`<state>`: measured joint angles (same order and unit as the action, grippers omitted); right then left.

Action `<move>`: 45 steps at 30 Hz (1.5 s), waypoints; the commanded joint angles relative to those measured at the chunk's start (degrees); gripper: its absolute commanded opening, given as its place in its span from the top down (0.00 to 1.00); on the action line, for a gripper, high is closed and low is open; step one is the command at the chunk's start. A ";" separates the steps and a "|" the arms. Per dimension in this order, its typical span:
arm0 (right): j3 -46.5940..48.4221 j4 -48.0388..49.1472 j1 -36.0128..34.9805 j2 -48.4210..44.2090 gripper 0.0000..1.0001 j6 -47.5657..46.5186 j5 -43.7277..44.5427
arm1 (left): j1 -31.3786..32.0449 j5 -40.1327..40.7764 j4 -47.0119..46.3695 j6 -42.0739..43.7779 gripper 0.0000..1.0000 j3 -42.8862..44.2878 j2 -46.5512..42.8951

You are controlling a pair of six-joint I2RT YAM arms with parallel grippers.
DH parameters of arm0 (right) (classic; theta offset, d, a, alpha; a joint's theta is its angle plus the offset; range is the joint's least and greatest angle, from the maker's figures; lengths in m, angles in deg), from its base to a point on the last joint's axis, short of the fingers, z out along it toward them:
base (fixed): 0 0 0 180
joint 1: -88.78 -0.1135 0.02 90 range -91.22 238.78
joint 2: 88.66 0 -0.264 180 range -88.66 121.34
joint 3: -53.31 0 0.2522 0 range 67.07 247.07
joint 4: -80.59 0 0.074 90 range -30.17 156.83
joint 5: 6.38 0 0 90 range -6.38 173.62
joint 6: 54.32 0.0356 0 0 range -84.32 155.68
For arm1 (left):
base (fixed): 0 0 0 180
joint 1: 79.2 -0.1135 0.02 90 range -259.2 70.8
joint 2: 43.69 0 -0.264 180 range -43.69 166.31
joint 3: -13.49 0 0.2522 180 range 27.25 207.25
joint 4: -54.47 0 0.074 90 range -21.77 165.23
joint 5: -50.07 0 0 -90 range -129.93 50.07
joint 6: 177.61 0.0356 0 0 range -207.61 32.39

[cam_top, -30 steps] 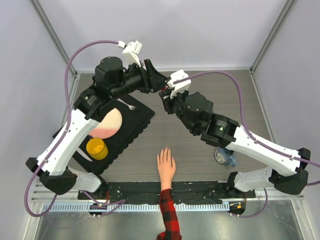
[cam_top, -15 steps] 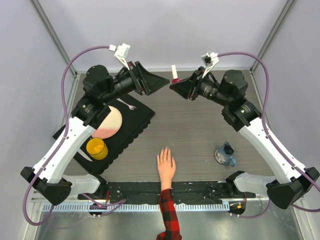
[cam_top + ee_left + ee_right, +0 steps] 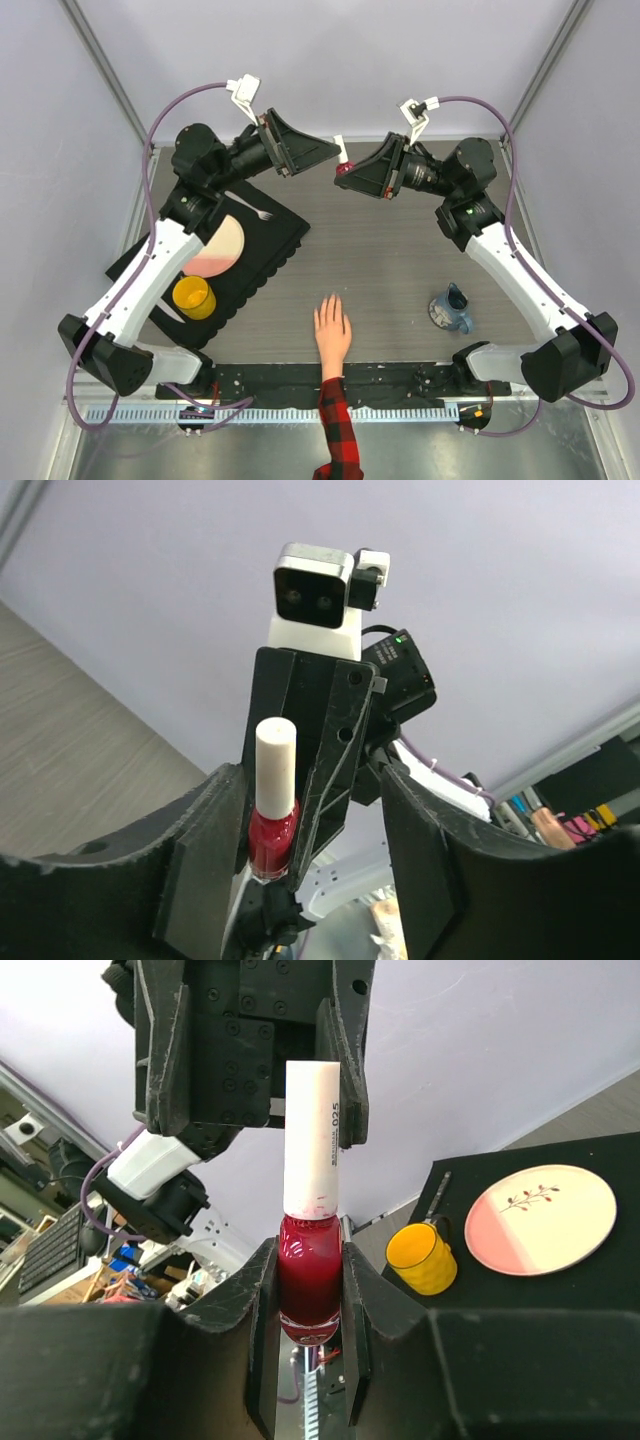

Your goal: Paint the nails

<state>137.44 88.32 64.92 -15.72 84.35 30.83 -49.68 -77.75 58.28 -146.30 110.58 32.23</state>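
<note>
**A:** Right claw (image 3: 310, 1305)?

**B:** Clenched on the small red glass polish bottle (image 3: 310, 1280), with the pads on the glass belly. The tall white cap (image 3: 313, 1140) sticks out free beyond its fingertips. It is held high over the far side of the grey table (image 3: 400, 260).

**A:** And the left claw (image 3: 315, 830)?

**B:** Released, fingers spread much wider than the cap, facing the right claw nose to nose. From its wrist view the cap stands in the gap, closer to the finger on the left of that view than to the other. I can't tell whether it is already between the pads or just ahead of them. No contact shows.

**A:** Which way does the long axis run?

**B:** Bottle and cap share one line, and it runs crosswise to the left claw's reach. My read is that the fingers would close on the cap's round sides, not its end. A slight sideways shift would centre the cap in the gap first.

**A:** Where are the nails (image 3: 328, 301)?

**B:** On the pale flesh-toned hand (image 3: 332, 335) with the red-and-black plaid sleeve (image 3: 337, 420). It lies flat on the table at the near edge, fingertips pointing towards the claws. From either claw the nails are well below and back towards the bases, far from both. They are too small here to judge their colour.

**A:** Which arm is nearer?

**B:** Neither, really, since the hand sits between the two bases. The cap-to-left-claw gap matters first, and the nails come after.
</note>
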 commanded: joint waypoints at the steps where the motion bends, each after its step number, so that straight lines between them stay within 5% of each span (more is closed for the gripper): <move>1: 1.53 4.17 -0.05 0.00 0.99 2.05 -3.19 | 0.10 -3.75 -6.39 -2.92 0.42 2.63 0.54; 14: 2.40 3.73 -0.14 1.32 0.99 1.79 -3.89 | 0.72 -5.15 -4.81 -2.65 0.52 5.88 3.44; 18: 3.81 -1.36 -0.49 1.41 0.99 -1.71 -1.62 | 1.42 -5.33 -0.87 -0.46 0.84 7.46 4.41; 21: 4.95 -6.63 -1.36 1.32 0.99 -6.27 2.25 | 2.64 -3.23 6.25 4.98 0.98 9.48 4.32; 23: 8.01 -17.63 -3.90 0.88 0.99 -12.59 9.87 | 3.44 -0.52 9.77 8.23 1.00 10.18 3.80; 25: 11.70 -30.32 -9.42 -1.04 0.99 -28.83 27.12 | 4.40 3.87 16.59 10.87 1.00 11.41 3.27; 26: 14.59 -37.42 -20.59 -1.75 0.99 -33.94 55.85 | 5.97 6.59 19.33 14.45 1.00 11.94 2.83; 27: 15.67 -38.62 -27.14 -2.19 0.99 -38.16 71.79 | 7.12 14.02 22.06 17.01 1.00 13.07 2.13; 29: 17.07 -34.89 -37.87 -1.15 0.99 -51.09 98.45 | 10.97 21.35 28.31 22.45 1.00 14.05 1.43; 30: 17.69 -33.99 -38.63 -0.27 0.99 -54.17 101.11 | 11.52 25.48 29.02 22.75 1.00 13.79 0.64; 38: 14.80 -29.66 -37.67 -2.28 0.99 -51.93 83.06 | 11.79 27.98 27.45 22.75 1.00 11.77 -2.00; 41: 13.92 -31.16 -31.80 -3.68 0.99 -48.76 70.06 | 11.53 27.54 26.92 23.19 0.72 10.46 -4.01; 42: 13.74 -31.60 -29.86 -4.39 0.99 -44.84 66.11 | 11.35 27.19 26.40 23.19 0.53 8.97 -4.81; 45: 14.27 -32.48 -21.08 -4.57 0.99 -39.80 45.91 | 10.21 27.01 24.02 23.45 0.35 6.15 -7.62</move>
<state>150.92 54.29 36.03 -17.33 38.05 100.31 -38.78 -49.80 83.91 -122.98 119.56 28.90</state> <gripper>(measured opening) 0.298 0.558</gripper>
